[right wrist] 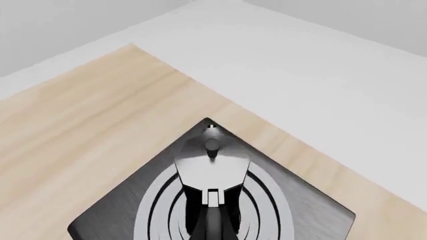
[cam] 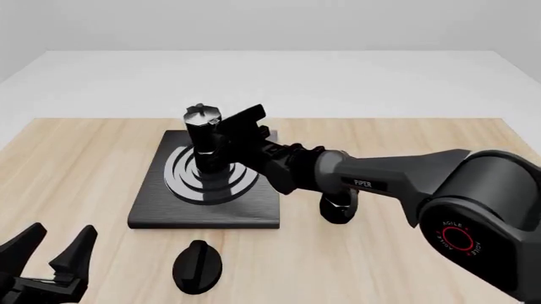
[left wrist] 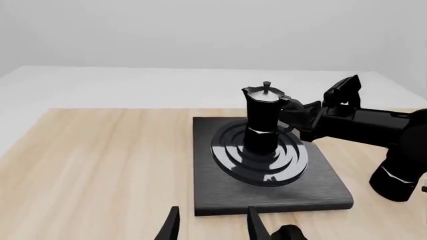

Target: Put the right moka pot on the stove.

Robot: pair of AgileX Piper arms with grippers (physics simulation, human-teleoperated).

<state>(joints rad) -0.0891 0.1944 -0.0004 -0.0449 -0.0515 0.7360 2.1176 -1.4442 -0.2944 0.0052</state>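
Observation:
The right moka pot (cam: 203,136), black with a silver lid and a small knob, stands upright at the centre of the burner rings of the stove (cam: 245,212). My right gripper (cam: 227,144) reaches in from the right and is shut on the pot's curved handle. In the left wrist view the right moka pot (left wrist: 261,120) is on the stove (left wrist: 267,192), with the right gripper (left wrist: 293,114) at its handle. The right wrist view looks down on the pot's lid (right wrist: 212,170). My left gripper (cam: 57,244) hangs open and holds nothing, near the table's front left corner.
A small black oval knob (cam: 197,266) lies on the wooden table just in front of the stove. The right arm (cam: 381,180) stretches across the table from the right, low over the wood. Behind the wood the surface is white.

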